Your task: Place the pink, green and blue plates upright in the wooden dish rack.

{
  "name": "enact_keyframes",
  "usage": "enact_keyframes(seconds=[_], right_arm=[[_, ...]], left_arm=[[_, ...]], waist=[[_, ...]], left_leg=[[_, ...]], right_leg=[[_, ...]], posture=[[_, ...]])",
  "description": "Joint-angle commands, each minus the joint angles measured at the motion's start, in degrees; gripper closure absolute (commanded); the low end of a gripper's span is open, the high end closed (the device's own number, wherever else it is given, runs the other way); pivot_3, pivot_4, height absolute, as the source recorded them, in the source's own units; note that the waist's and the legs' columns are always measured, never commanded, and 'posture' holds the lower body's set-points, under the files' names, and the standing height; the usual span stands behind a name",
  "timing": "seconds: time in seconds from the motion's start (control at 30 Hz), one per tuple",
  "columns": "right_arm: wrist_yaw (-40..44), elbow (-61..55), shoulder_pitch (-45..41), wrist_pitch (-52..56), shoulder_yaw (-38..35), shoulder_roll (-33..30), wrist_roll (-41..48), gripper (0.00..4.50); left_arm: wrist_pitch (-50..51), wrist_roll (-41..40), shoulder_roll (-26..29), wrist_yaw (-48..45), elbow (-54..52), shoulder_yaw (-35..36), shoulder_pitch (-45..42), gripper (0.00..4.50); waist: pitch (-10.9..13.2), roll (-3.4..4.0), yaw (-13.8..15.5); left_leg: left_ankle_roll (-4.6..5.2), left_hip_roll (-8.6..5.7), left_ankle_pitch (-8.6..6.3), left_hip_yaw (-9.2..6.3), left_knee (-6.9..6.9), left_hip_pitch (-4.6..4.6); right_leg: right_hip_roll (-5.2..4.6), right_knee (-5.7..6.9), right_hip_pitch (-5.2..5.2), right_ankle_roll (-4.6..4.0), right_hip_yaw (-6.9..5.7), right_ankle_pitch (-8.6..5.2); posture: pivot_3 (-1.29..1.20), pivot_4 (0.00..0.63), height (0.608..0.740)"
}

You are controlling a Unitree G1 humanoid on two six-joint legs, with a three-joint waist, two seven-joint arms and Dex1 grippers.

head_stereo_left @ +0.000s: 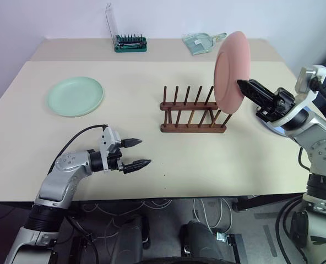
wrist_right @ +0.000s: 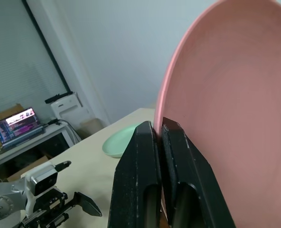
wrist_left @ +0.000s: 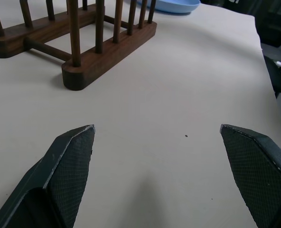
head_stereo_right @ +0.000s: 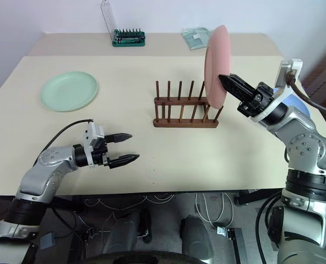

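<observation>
pale worktop, pink plate raised on edge over the rack's right end

green plate lies flat at far left; left hand hovers low near the front edge, fingers spread, empty. wooden dish rack stands mid-worktop, no plate in it. right hand pinches the pink plate by its rim. blue plate lies beyond the rack.
</observation>
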Motion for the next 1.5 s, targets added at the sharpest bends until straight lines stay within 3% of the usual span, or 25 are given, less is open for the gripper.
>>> enact_keyframes(seconds=[0.03, 0.1, 0.2, 0.43, 0.7, 0.87, 0.97, 1.17, 1.5], right_arm=[[0.22, 2.53, -1.96, -0.52, -0.91, -0.19, -0.30, 4.50], [0.04, 4.34, -2.40, -0.68, -1.14, -0.03, -0.51, 4.50], [0.04, 5.86, -2.52, -0.91, -1.26, 0.15, -0.88, 3.59], [-1.83, 5.32, -2.33, -4.29, -1.54, 0.74, -3.67, 0.08], [-9.31, 0.34, -4.36, -16.96, -2.00, -1.35, -13.65, 0.03], [-13.46, -7.61, -6.43, -22.29, 1.83, -5.14, -23.43, 0.01], [-12.70, -11.12, -6.87, -22.17, 5.31, -6.28, -25.92, 0.01], [-7.08, -19.47, -8.97, -21.52, 22.92, -6.43, -34.76, 0.01], [-5.57, -21.03, -7.46, -21.14, 27.79, -1.47, -36.06, 0.01]], left_arm=[[0.65, -0.46, 0.20, 0.44, -2.26, 1.03, -0.96, 0.16], [1.12, -0.45, 0.23, 0.71, -2.64, 1.09, -1.03, 0.16], [1.60, -0.43, 0.30, 1.13, -3.08, 1.14, -1.04, 0.08], [3.02, -0.58, 0.42, 2.00, -4.25, 1.32, -1.26, 0.08], [3.56, -1.42, -0.99, 6.98, -3.45, 5.47, -2.79, 0.08], [4.28, -0.27, -5.94, 25.08, 5.18, 15.78, -10.36, 0.04], [4.78, 1.55, -6.24, 30.64, 8.36, 17.83, -13.04, 0.04], [13.95, 6.42, -5.05, 57.14, 25.76, 26.60, -25.77, 0.04], [22.47, 7.22, -4.94, 67.63, 33.97, 29.90, -33.87, 0.04]], waist=[[0.00, 0.00, 0.00], [0.00, 0.01, 0.00], [0.00, 0.01, -0.04], [0.01, 0.02, 0.00], [0.07, 0.11, 0.00], [0.12, 0.19, 0.09], [0.12, 0.18, -0.22], [0.17, 0.09, -0.18], [0.29, -0.22, 0.59]], left_leg=[[0.00, 0.00, 0.00, 0.00, 0.00, 0.00], [0.00, 0.00, 0.00, 0.00, 0.00, 0.00], [0.00, 0.00, 0.00, 0.00, 0.00, 0.00], [0.00, 0.00, 0.00, 0.00, 0.00, 0.00], [-0.01, 0.00, 0.01, 0.01, 0.02, 0.00], [0.00, 0.01, 0.02, 0.02, 0.12, -0.02], [-0.01, 0.03, 0.02, 0.01, 0.12, -0.02], [0.00, 0.07, 0.02, 0.02, 0.22, -0.03], [0.05, -0.02, -0.01, -0.02, 0.43, -0.18]], right_leg=[[0.00, 0.00, 0.00, 0.00, 0.00, 0.00], [0.01, 0.00, 0.00, 0.00, 0.00, 0.00], [0.02, 0.01, 0.00, 0.00, 0.00, 0.00], [0.02, 0.00, 0.00, 0.00, 0.00, 0.00], [0.14, 0.03, -0.02, 0.01, 0.00, 0.00], [0.15, 0.08, -0.02, 0.03, -0.01, 0.00], [0.18, 0.08, -0.01, 0.03, 0.00, 0.00], [0.24, 0.17, -0.04, 0.04, -0.01, -0.01], [0.18, 0.14, 0.01, 0.16, -0.12, -0.06]], posture=[[0.00, 0.150, 0.732], [0.00, 0.150, 0.732], [0.00, 0.150, 0.732], [0.00, 0.150, 0.732], [0.00, 0.150, 0.732], [0.00, 0.150, 0.732], [0.00, 0.150, 0.732], [0.00, 0.150, 0.732], [0.00, 0.150, 0.732]])
